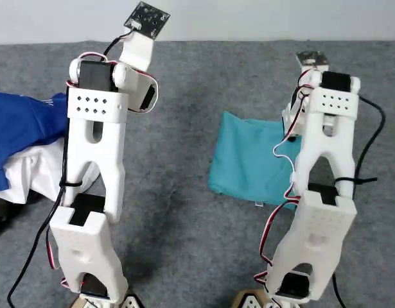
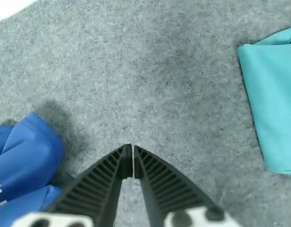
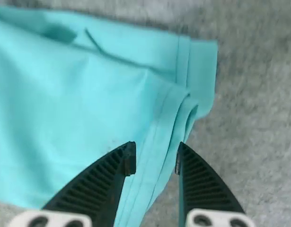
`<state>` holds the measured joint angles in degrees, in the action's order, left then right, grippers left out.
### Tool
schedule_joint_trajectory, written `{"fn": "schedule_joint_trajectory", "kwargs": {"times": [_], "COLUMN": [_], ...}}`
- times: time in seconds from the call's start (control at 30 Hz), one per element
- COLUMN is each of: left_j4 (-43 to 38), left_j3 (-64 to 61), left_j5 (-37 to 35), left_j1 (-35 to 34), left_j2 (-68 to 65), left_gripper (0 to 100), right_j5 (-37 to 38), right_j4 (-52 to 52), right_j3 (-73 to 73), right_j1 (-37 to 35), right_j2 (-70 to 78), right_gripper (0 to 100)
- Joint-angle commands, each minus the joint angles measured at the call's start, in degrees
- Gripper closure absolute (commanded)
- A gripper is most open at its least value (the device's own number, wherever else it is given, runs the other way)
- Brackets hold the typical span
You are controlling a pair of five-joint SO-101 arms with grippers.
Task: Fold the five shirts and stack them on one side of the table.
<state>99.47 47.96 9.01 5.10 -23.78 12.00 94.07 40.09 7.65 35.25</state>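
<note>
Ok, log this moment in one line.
left gripper shut above grey mat | right gripper open over teal shirt's edge | blue shirt, white shirt heaped

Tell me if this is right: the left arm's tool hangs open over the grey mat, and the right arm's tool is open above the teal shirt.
Not quite. The left tool is shut, as the left wrist view shows. It does hang over the grey mat, and the right tool is open above the teal shirt.
</note>
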Motion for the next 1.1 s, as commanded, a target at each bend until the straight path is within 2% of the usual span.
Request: {"fn": "schedule_joint_trajectory", "kwargs": {"times": [0.0, 0.23, 1.07], "left_j4": [1.05, 1.05, 0.88], "left_j3": [0.31, 0.31, -3.82], "left_j5": [0.44, 0.44, 0.44], "left_j1": [-0.44, -0.44, 0.0], "left_j2": [3.69, 3.6, 3.6], "left_gripper": [98, 98, 98], "right_j5": [-0.53, -0.26, -0.09], "right_j4": [-0.66, -0.04, -0.13], "right_j3": [7.12, 14.59, 15.21], "right_j1": [-0.57, -0.31, 2.15], "right_j2": [2.15, 7.87, 9.36], "right_gripper": [84.6, 84.6, 84.7]}}
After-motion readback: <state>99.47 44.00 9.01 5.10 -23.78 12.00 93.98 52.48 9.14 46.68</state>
